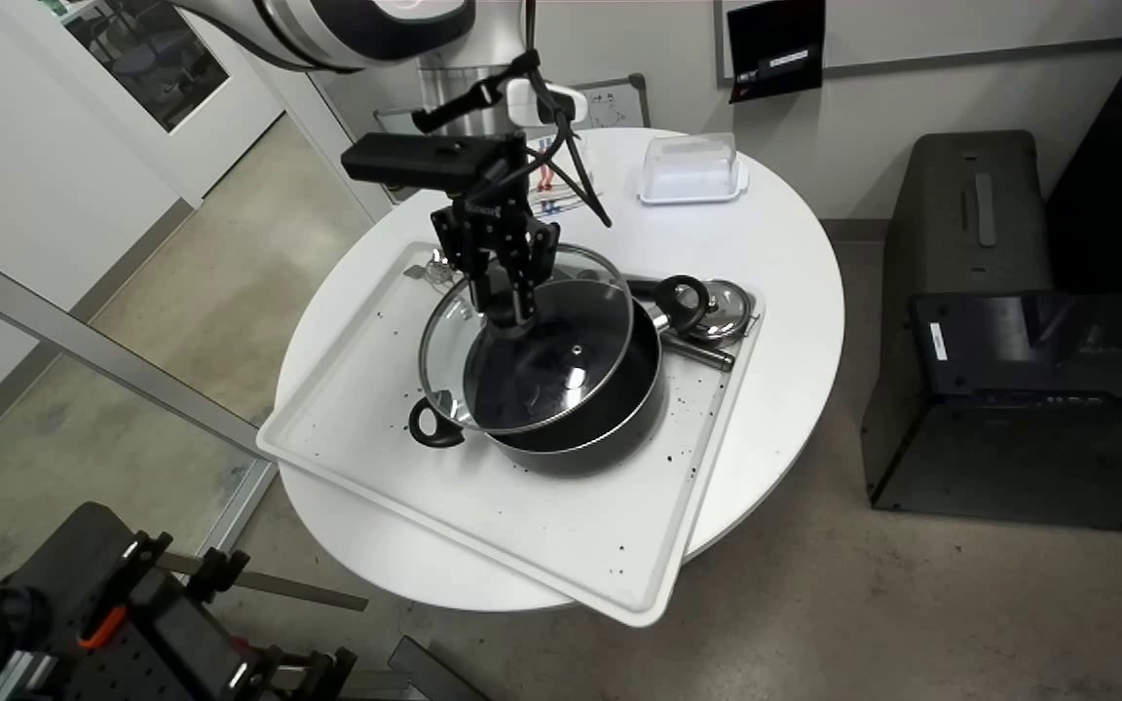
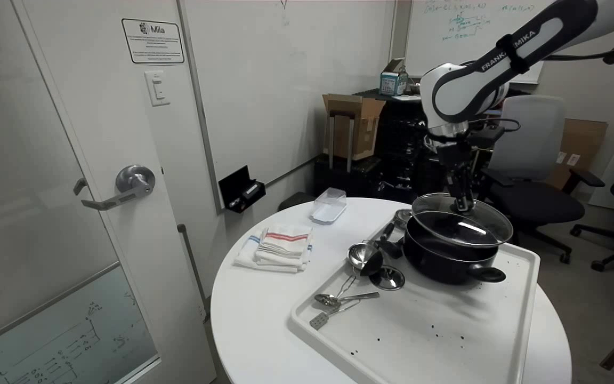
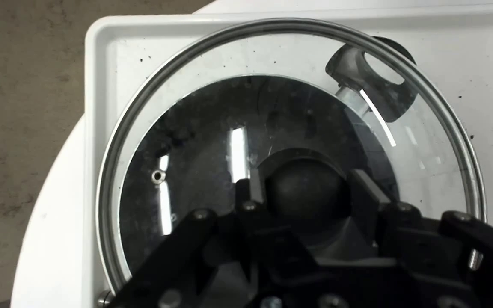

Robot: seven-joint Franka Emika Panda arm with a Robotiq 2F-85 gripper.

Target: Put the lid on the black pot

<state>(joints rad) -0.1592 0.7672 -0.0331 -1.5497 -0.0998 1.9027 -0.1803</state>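
Placing seems in hand: the jaws pinch the black knob of the glass lid, above the black pot; whether lid and pot touch is hard to tell. Next should come centring over the pot, lowering, then letting go.

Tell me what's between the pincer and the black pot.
In both exterior views, the clear glass lid lies between the pincer above and the black pot below.
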